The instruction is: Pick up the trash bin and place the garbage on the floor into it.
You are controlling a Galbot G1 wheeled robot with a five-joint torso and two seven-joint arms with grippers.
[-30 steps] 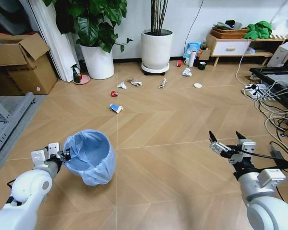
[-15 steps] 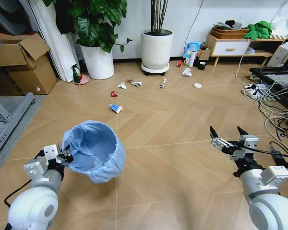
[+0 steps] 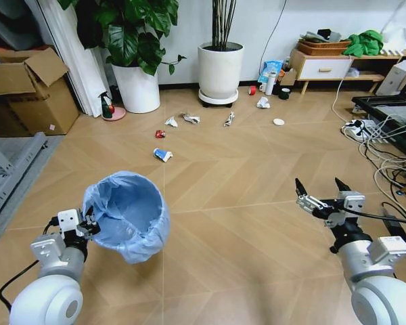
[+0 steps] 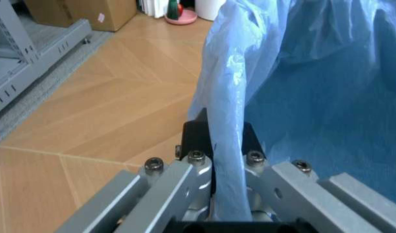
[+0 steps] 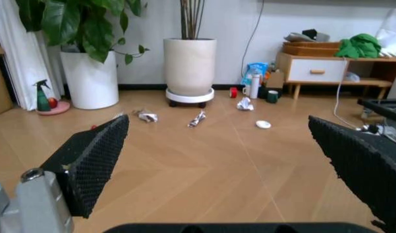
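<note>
The trash bin (image 3: 126, 215), lined with a crinkly light blue bag, hangs tilted just above the floor (image 3: 243, 176) at the lower left. My left gripper (image 3: 88, 223) is shut on its rim, and the left wrist view shows the fingers (image 4: 196, 167) pinching the bag-covered rim of the trash bin (image 4: 327, 97). My right gripper (image 3: 318, 191) is open and holds nothing at the lower right. The garbage lies farther ahead: a blue-white cup (image 3: 163, 155), a red can (image 3: 160, 134), paper wads (image 3: 171, 122), a tube (image 3: 229, 119) and a white disc (image 3: 279, 122). Between the right gripper's (image 5: 227, 165) pads I see the tube (image 5: 197, 118) and the disc (image 5: 263, 124).
Two white plant pots (image 3: 138, 84) (image 3: 220, 68) stand at the far wall. A cardboard box (image 3: 27, 91) and a metal rack (image 3: 3, 176) are on the left. Cables (image 3: 386, 156) sprawl on the right, below a low cabinet (image 3: 325, 66). A mug (image 3: 284, 93) and a red tape roll (image 3: 252, 89) sit near it.
My left arm has drawn back toward me and turned, keeping hold of the bin, which drifted slightly left. The right gripper shifted slightly right and stayed open.
</note>
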